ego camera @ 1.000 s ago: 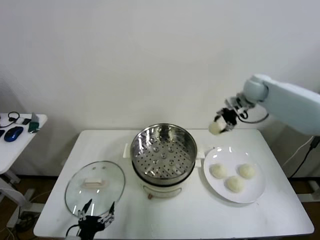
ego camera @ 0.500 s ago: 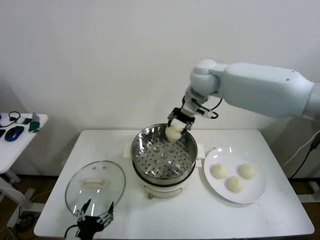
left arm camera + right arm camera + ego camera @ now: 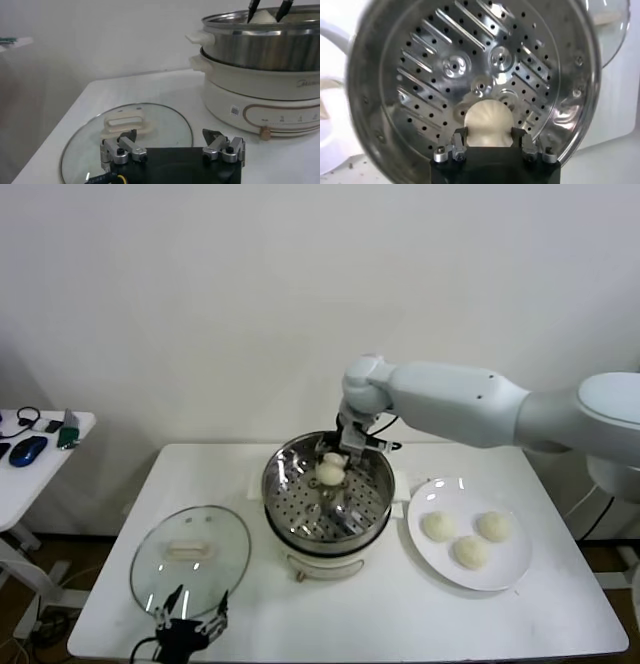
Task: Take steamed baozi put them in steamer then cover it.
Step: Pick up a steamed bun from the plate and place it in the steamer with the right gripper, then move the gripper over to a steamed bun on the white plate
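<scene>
**White desk, one bun over the tray**

Your right hand [image 3: 490,142] sits inside the steamer [image 3: 328,494], fingers flanking a baozi [image 3: 330,470]; whether they grip it, you cannot tell. Three baozi [image 3: 468,551] wait on the plate [image 3: 512,569]. Your left hand [image 3: 172,150] hangs released above the cover [image 3: 190,556]. The steamer's base markings are unreadable.

smooth white right arm [image 3: 470,399], rounded joints; black grippers, silver screwed finger mounts, thin cables.

You see a shiny stainless-steel steamer [image 3: 327,489] with perforated mirror-bright tray, smooth matt dough baozi [image 3: 488,121], clear glossy glass cover [image 3: 190,559] with metal rim, glossy white plate [image 3: 505,570], matt white table [image 3: 400,614]
</scene>
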Available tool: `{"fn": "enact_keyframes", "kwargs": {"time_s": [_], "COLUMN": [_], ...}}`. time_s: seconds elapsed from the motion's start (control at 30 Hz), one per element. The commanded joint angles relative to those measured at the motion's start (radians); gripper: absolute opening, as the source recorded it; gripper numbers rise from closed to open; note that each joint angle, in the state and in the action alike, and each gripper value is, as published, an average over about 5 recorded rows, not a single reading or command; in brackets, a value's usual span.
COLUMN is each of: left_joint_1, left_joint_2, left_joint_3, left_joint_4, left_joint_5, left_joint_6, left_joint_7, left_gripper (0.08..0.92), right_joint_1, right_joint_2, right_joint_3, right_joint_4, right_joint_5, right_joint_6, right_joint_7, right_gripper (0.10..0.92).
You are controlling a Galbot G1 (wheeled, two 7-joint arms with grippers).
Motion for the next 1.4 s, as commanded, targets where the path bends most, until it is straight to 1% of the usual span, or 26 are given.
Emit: {"fn": "enact_keyframes", "kwargs": {"time_s": [0.03, 0.17, 0.23, 0.33, 0.4, 0.47, 0.53, 0.6, 0.67, 0.77, 0.9, 1.03, 1.17, 1.4], "left_joint_1": [0.0, 0.0, 0.001, 0.005, 0.008, 0.01, 0.01, 0.008, 0.002, -0.008, -0.02, -0.026, -0.026, -0.018], "left_joint_2": [-0.001, -0.003, -0.005, -0.008, -0.009, -0.009, -0.008, -0.007, -0.006, -0.009, -0.008, -0.005, -0.007, -0.008], "left_joint_3": [0.0, 0.005, 0.008, 0.012, 0.014, 0.016, 0.017, 0.02, 0.023, 0.024, 0.02, 0.016, 0.013, 0.009], "left_joint_4": [0.001, -0.001, -0.003, -0.009, -0.012, -0.013, -0.01, -0.007, -0.006, -0.011, -0.016, -0.013, -0.004, 0.005], "left_joint_5": [0.002, 0.009, 0.015, 0.024, 0.027, 0.028, 0.027, 0.023, 0.019, 0.015, 0.014, 0.015, 0.019, 0.02], "left_joint_6": [-0.002, -0.002, -0.002, -0.001, -0.001, -0.003, -0.005, -0.008, -0.009, -0.008, -0.006, -0.008, -0.016, -0.027], "left_joint_7": [-0.002, -0.003, -0.003, -0.003, -0.002, -0.002, -0.003, -0.003, -0.004, -0.004, -0.001, 0.0, -0.001, -0.005], "left_gripper": [0.823, 0.823, 0.823, 0.823, 0.823, 0.823, 0.823, 0.823, 0.823, 0.823, 0.823, 0.823, 0.823, 0.823], "right_joint_1": [-0.055, 0.032, 0.12, 0.33, 0.464, 0.563, 0.627, 0.651, 0.619, 0.509, 0.307, 0.061, -0.117, -0.237], "right_joint_2": [0.044, -0.007, -0.052, -0.147, -0.222, -0.292, -0.36, -0.439, -0.533, -0.652, -0.735, -0.733, -0.673, -0.577], "right_joint_3": [0.024, 0.013, -0.025, -0.201, -0.344, -0.463, -0.566, -0.645, -0.657, -0.618, -0.503, -0.316, -0.156, -0.057], "right_joint_4": [-0.097, -0.026, 0.02, 0.097, 0.135, 0.162, 0.189, 0.217, 0.247, 0.306, 0.365, 0.349, 0.292, 0.197], "right_joint_5": [-0.002, 0.131, 0.244, 0.549, 0.759, 0.902, 0.979, 0.985, 0.933, 0.832, 0.713, 0.643, 0.61, 0.569], "right_joint_6": [0.037, 0.032, 0.024, -0.053, -0.157, -0.259, -0.348, -0.428, -0.519, -0.633, -0.735, -0.79, -0.822, -0.841], "right_joint_7": [0.02, -0.004, -0.041, -0.139, -0.215, -0.261, -0.256, -0.225, -0.182, -0.109, -0.016, 0.045, 0.087, 0.114], "right_gripper": [0.693, 0.794, 0.813, 0.821, 0.822, 0.823, 0.823, 0.823, 0.823, 0.823, 0.823, 0.823, 0.823, 0.823]}}
